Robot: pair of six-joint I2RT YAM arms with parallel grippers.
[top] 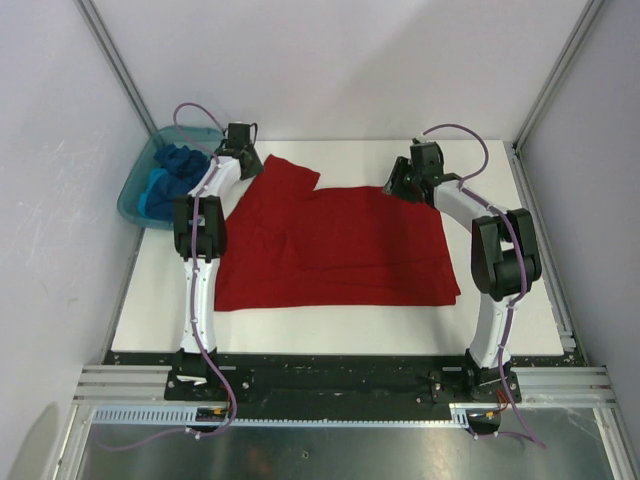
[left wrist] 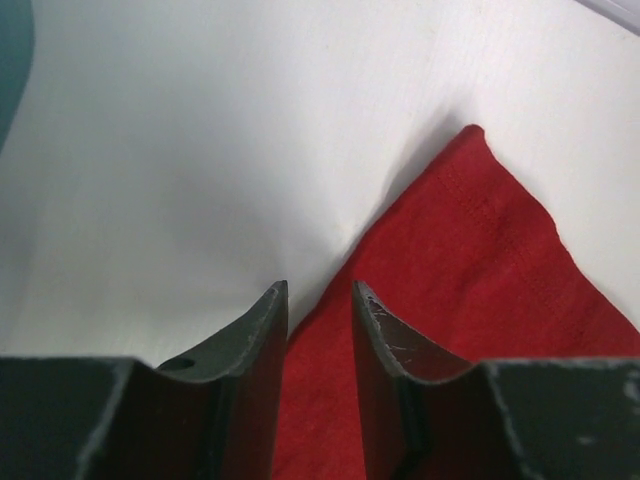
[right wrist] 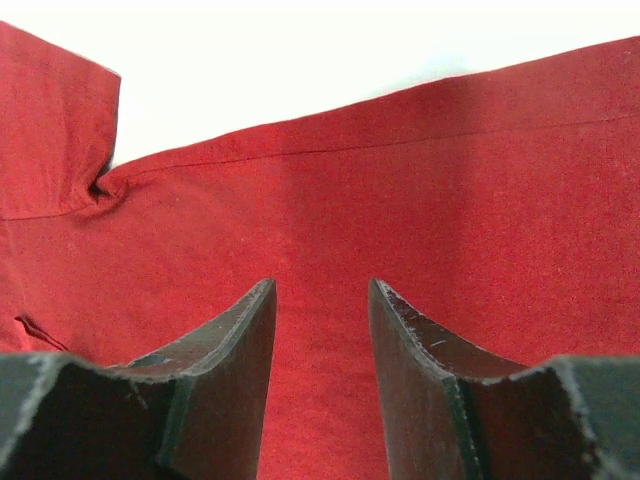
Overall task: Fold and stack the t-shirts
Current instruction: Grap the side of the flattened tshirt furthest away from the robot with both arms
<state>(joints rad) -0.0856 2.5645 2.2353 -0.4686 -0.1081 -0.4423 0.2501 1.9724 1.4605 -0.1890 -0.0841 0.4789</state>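
Observation:
A large bright red t-shirt lies spread flat on the white table. My left gripper hovers over the tip of its far left sleeve. In the left wrist view the left gripper is open, and the edge of the red cloth runs under the gap. My right gripper is over the shirt's far edge. The right wrist view shows the right gripper open, with flat red cloth beneath and nothing pinched. Royal blue and lighter blue t-shirts lie bunched in the tub.
A translucent teal plastic tub sits on the table's far left corner; its rim shows in the left wrist view. Grey walls and aluminium frame posts enclose the table. Bare white table lies right of the shirt.

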